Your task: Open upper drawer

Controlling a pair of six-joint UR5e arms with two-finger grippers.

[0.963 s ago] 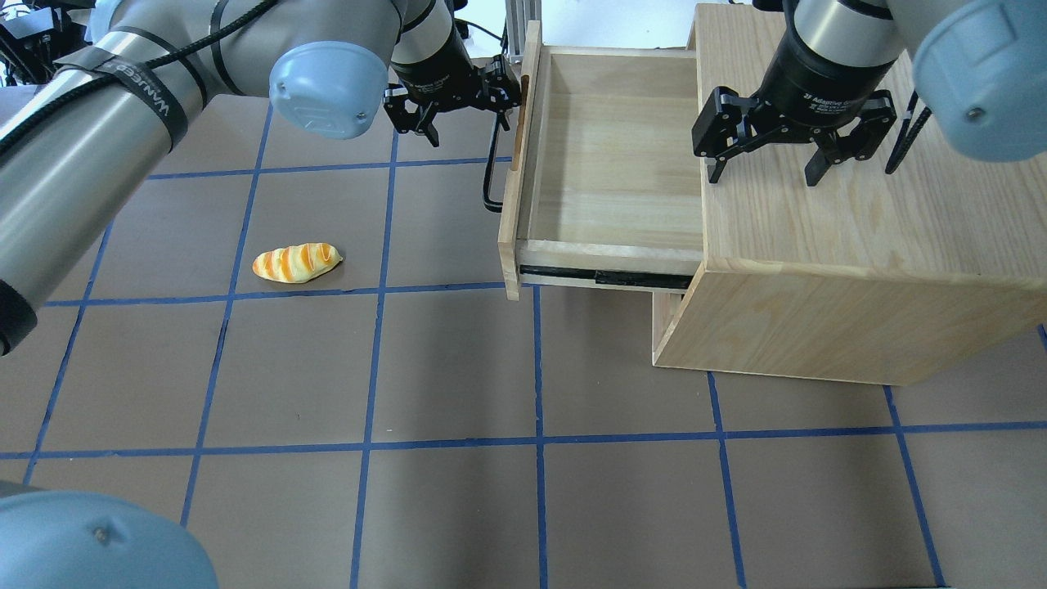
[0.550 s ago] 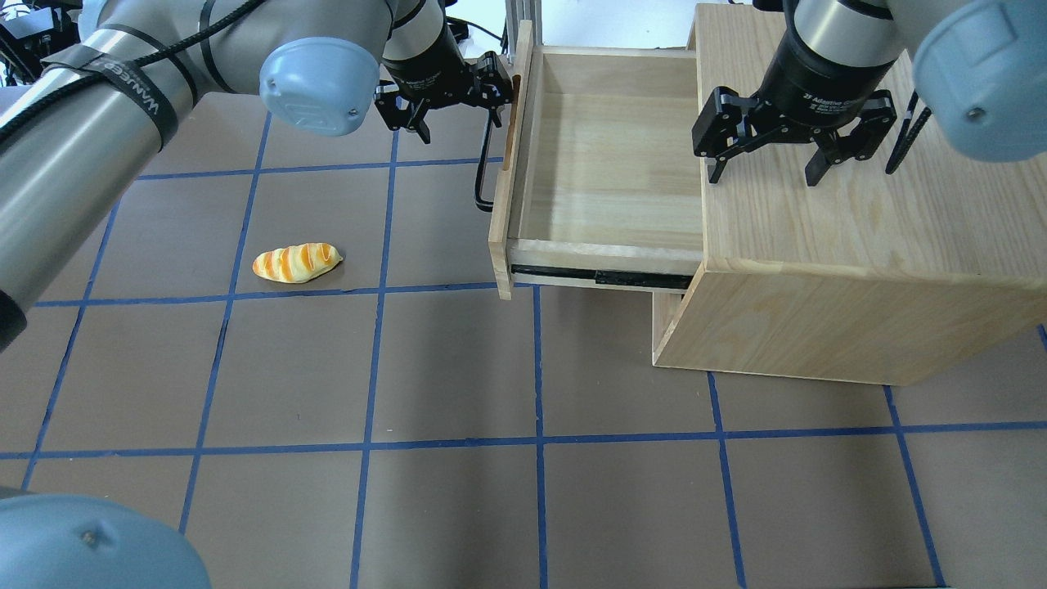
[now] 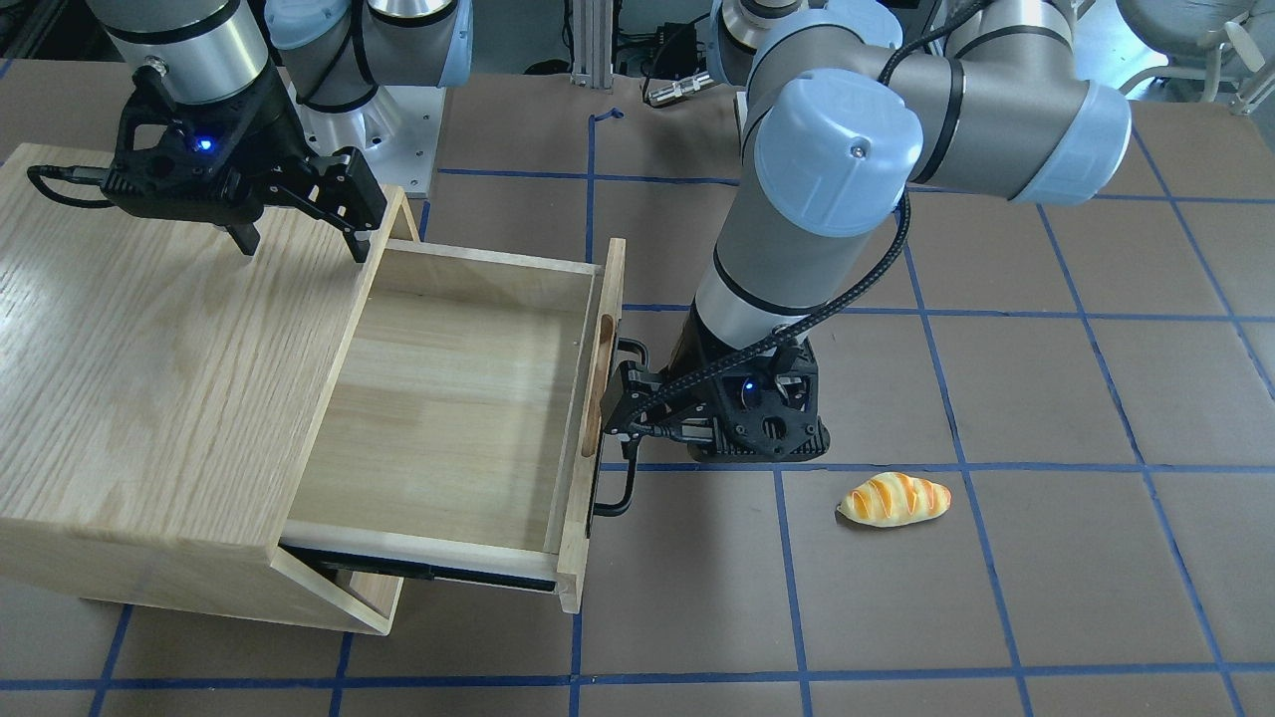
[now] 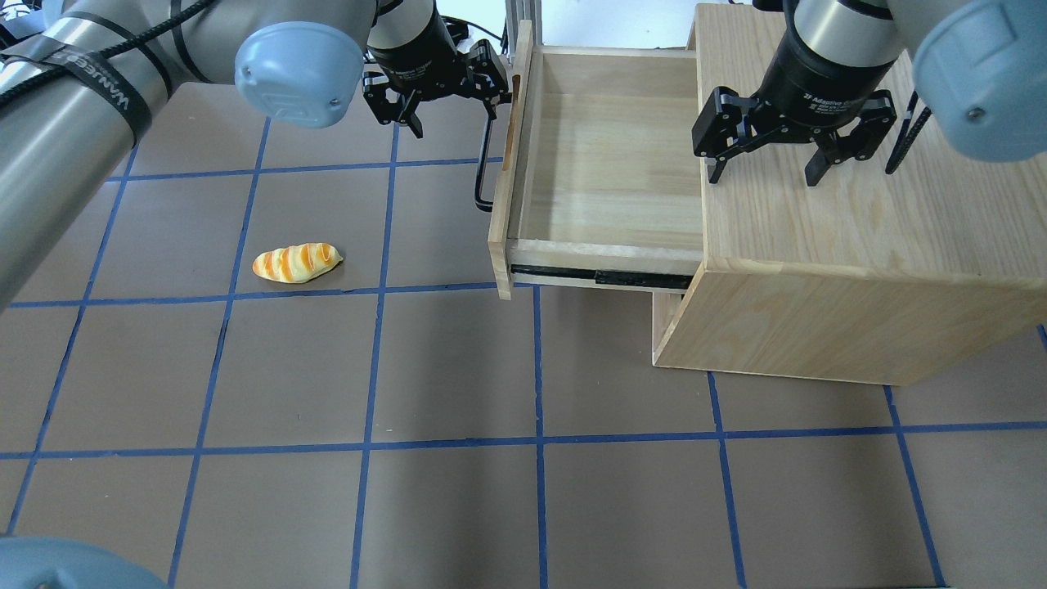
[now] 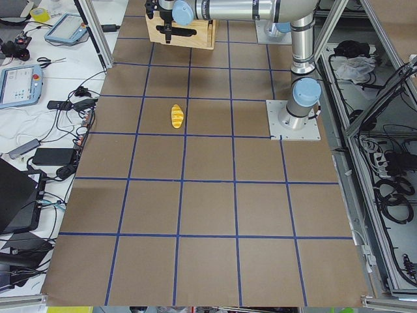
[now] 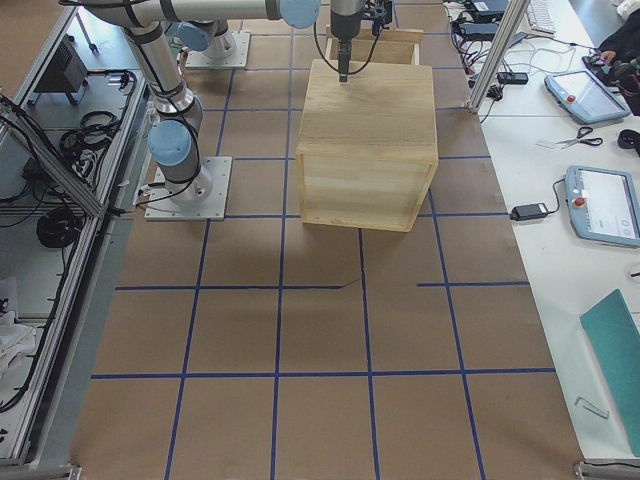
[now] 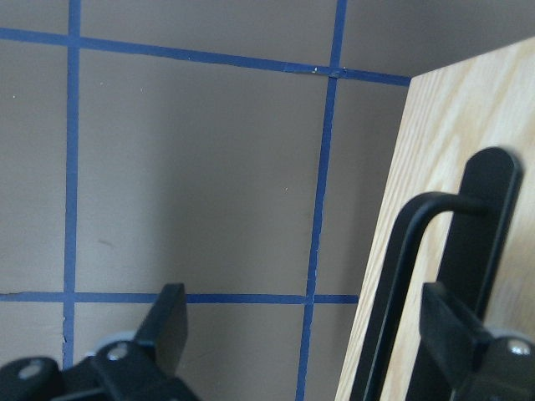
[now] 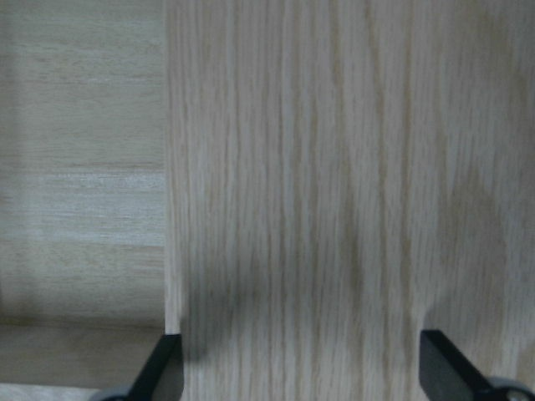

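Brown, with a grid of blue tape lines, the table (image 4: 458, 368) fills most of the room in front of me. The left gripper (image 4: 452, 108) is high over the table at the front of the drawer, and its fingers (image 7: 167, 322) are spread wide and grip nothing. In the wrist view the black bar handle (image 7: 401, 276) stands between them, very close to one finger (I cannot tell if they touch). The handle runs along the front panel of the upper drawer (image 4: 605, 249), on an oblong black plate. The upper drawer (image 3: 448, 398) is drawn far out of the cabinet (image 4: 859, 245) toward the middle of the table. Its light wood floor is bare, and a black slide rail shows under its near side. The right gripper (image 4: 765, 168) hangs over the top of the cabinet (image 3: 149, 349), near the edge where the drawer comes out. It is also opened wide with nothing between its fingers (image 8: 163, 368). A toy bread (image 4: 296, 263), yellow with orange stripes, lies on the table well apart from the drawer front.
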